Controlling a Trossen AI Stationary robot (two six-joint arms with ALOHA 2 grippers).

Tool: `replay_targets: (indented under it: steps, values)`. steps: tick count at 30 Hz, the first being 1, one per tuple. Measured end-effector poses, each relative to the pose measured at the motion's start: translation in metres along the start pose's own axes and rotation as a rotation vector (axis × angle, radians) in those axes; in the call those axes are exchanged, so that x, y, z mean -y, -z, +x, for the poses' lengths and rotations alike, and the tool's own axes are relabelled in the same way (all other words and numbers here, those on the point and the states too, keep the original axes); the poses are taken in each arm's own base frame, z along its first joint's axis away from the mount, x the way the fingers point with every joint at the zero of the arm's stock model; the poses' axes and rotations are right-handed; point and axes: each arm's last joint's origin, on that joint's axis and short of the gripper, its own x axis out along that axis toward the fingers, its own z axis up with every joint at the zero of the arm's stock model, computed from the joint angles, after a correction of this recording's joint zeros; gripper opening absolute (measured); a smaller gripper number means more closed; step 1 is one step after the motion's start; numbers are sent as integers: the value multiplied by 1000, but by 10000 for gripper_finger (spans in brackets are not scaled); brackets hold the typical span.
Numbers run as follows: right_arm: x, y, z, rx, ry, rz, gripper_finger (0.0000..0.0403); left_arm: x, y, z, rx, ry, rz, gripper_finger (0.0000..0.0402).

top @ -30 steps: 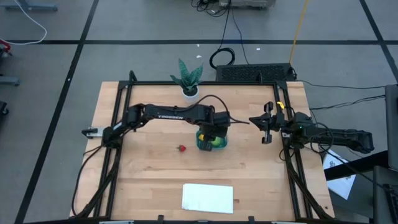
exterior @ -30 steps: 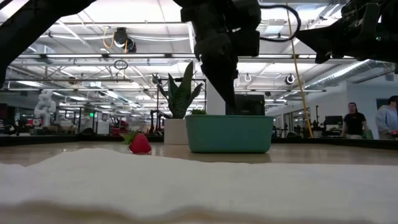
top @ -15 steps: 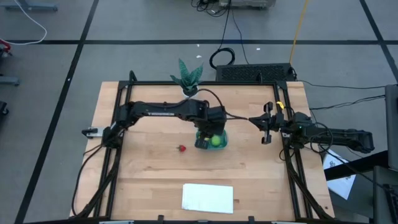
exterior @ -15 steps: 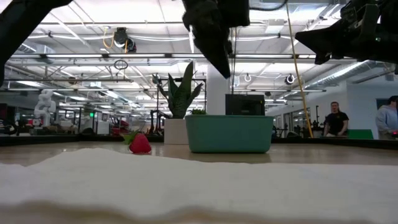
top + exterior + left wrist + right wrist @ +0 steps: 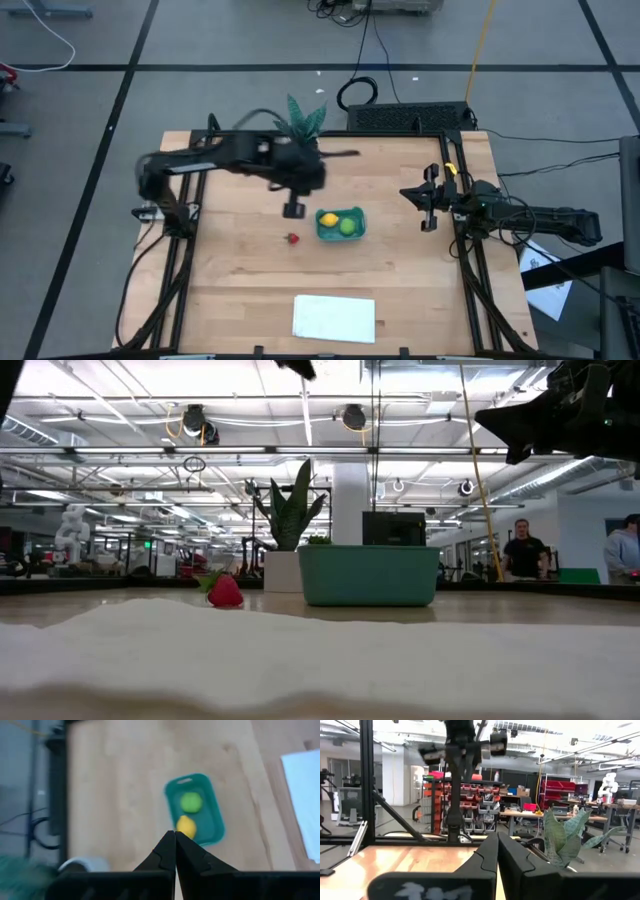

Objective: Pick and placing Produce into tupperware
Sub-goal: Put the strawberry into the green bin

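Now the teal tupperware (image 5: 340, 224) sits near the middle of the wooden worktop (image 5: 240, 290), holding the yellow lemon (image 5: 327, 220) and the lime-green ball (image 5: 347, 226) side by side. The red strawberry (image 5: 292, 239) lies on bare wood just to the left of the container, apart from its wall. The left gripper (image 5: 293, 209) hangs above the worktop between the strawberry and the potted plant (image 5: 304, 128), its fingers pressed together and holding nothing; the left wrist view shows their tips meeting over the container's near rim. The right gripper (image 5: 428, 212) waits by the right edge of the worktop, fingers likewise closed and empty. A white sheet (image 5: 334, 317) lies near the front edge, well apart from the container. Open wood lies on both sides of the container and in front of it. A person (image 5: 523, 550) stands in the room beyond.
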Motion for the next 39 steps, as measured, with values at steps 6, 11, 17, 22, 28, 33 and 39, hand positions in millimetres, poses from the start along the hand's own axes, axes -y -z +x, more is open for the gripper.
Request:
replay_targets:
  steps: [6, 11, 17, 22, 28, 33, 39]
  values:
    - [0, 0, 0, 1, 0, 0, 0, 6, 35, -58, 135, -149, -78, 2]
    - [0, 0, 0, 3, 0, 0, 0, 17, 78, -72, 328, -187, -125, 2]
    - [0, 0, 0, 5, -3, 9, 0, 33, 133, -53, 535, -168, -173, 3]
    - [0, -1, 0, 13, -3, 11, 0, 44, 176, -31, 641, -161, -155, 5]
    - [-2, -6, 0, 61, -61, 18, 0, 48, 208, -11, 746, -184, -246, 2]
    - [-2, -9, 0, 89, -68, 36, 0, 52, 226, 5, 861, -279, -256, 1]
    - [-2, -9, 0, 91, -68, -3, 0, 54, 248, 25, 888, -323, -255, 1]
